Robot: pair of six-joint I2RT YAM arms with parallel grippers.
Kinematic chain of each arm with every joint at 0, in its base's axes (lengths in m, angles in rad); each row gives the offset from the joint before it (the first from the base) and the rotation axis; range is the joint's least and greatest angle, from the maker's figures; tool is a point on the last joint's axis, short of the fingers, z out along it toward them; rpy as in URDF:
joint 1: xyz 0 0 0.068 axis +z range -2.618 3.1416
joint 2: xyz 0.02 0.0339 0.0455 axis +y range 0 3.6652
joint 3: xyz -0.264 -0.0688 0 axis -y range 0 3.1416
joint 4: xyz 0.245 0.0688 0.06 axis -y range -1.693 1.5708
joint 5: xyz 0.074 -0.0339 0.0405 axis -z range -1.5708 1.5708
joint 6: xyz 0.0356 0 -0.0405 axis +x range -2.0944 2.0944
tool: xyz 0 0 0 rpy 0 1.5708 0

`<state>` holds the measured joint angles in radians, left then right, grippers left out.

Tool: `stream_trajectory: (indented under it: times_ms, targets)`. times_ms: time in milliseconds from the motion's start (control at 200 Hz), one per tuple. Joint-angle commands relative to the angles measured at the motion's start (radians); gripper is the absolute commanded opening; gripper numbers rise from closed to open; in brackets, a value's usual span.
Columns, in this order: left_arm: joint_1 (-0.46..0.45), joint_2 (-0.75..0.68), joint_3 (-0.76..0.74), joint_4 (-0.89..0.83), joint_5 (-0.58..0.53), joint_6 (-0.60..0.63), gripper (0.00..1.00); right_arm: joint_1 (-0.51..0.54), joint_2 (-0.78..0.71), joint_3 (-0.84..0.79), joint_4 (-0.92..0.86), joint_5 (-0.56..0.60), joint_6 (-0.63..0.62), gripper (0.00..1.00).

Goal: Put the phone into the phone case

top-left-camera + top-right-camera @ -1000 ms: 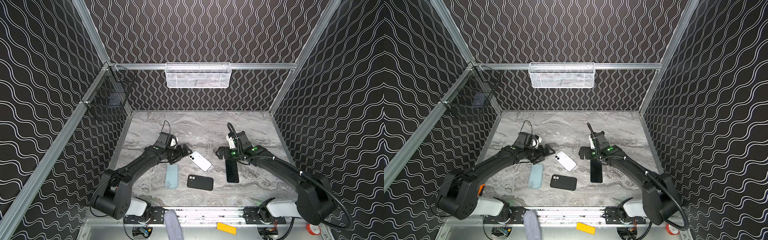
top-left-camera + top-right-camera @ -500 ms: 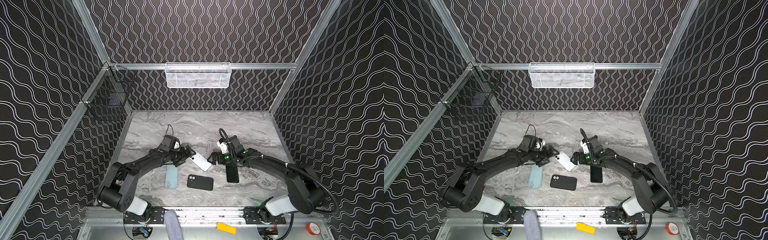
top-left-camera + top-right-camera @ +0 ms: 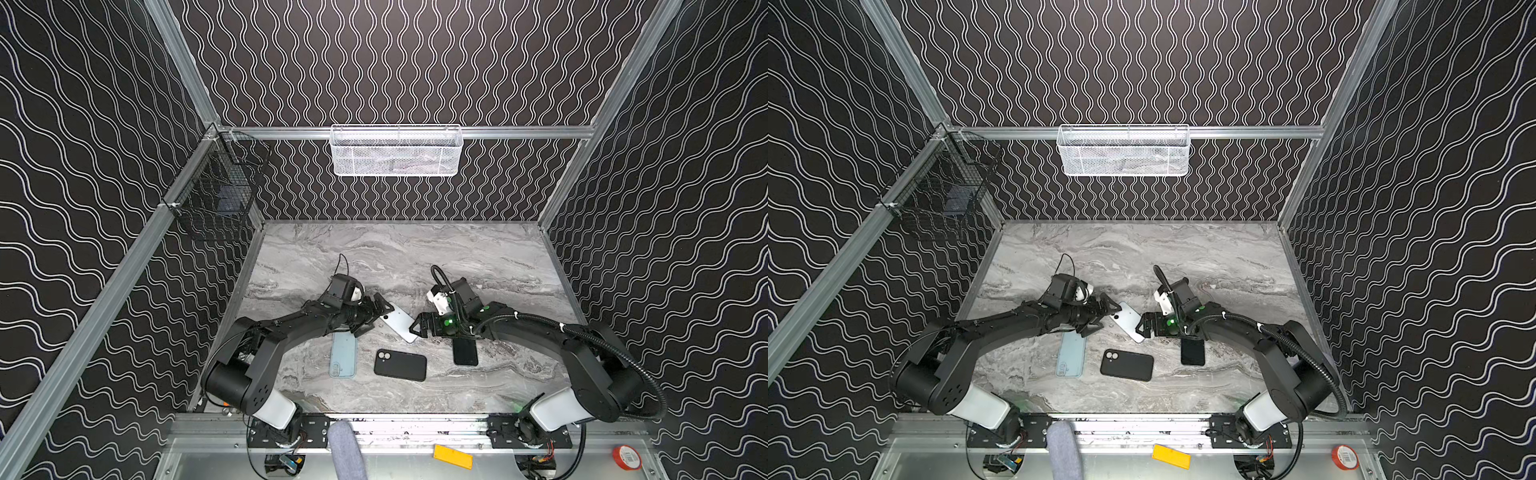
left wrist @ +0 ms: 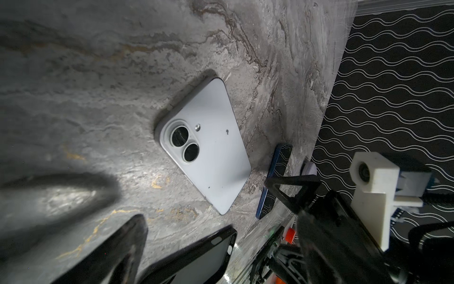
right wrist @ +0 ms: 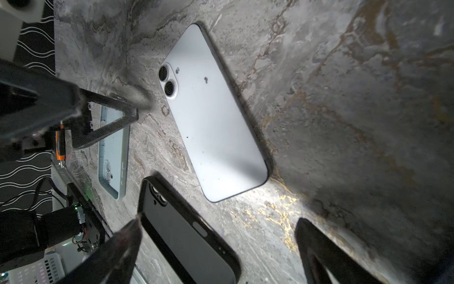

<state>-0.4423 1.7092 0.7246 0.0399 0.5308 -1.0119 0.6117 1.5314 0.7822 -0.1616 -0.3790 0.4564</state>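
A white phone (image 3: 397, 322) (image 3: 1127, 321) lies camera side up in the middle of the marble table, slanted. My left gripper (image 3: 376, 319) (image 3: 1105, 318) (image 4: 216, 236) stands open at the phone's camera end, holding nothing. My right gripper (image 3: 417, 328) (image 3: 1142, 326) (image 5: 218, 246) stands open at its other end, also holding nothing. A black phone case (image 3: 400, 365) (image 3: 1126, 365) (image 4: 196, 260) (image 5: 181, 236) lies flat just in front of the phone (image 4: 208, 147) (image 5: 211, 118). A light blue phone case (image 3: 344, 355) (image 3: 1071, 355) (image 5: 111, 152) lies to the left, partly under my left arm.
A dark phone (image 3: 464, 351) (image 3: 1192, 351) (image 4: 277, 177) with a blue edge lies screen up under my right wrist. A white mesh basket (image 3: 397, 151) hangs on the back wall, a black wire basket (image 3: 216, 203) on the left wall.
Both grippers have moved inward and lower toward the white phone from either side, and now flank its two ends. The phone and both cases have stayed in place.
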Motion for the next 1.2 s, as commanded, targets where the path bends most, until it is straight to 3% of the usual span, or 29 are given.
stream_trajectory:
  times_ms: [0, 916, 1191]
  targets:
    - [-0.001, 0.015, -0.005, 0.056, -0.003, -0.019, 0.99, 0.003, 0.007, -0.007, 0.040, -0.011, 0.004, 0.99]
    - [-0.004, 0.109, 0.012, 0.158, -0.004, -0.062, 0.98, 0.013, 0.099, -0.005, 0.127, -0.003, 0.013, 1.00]
    - [-0.003, 0.161, 0.034, 0.211, -0.011, -0.081, 0.99, 0.051, 0.122, 0.000, 0.174, -0.060, 0.015, 1.00]
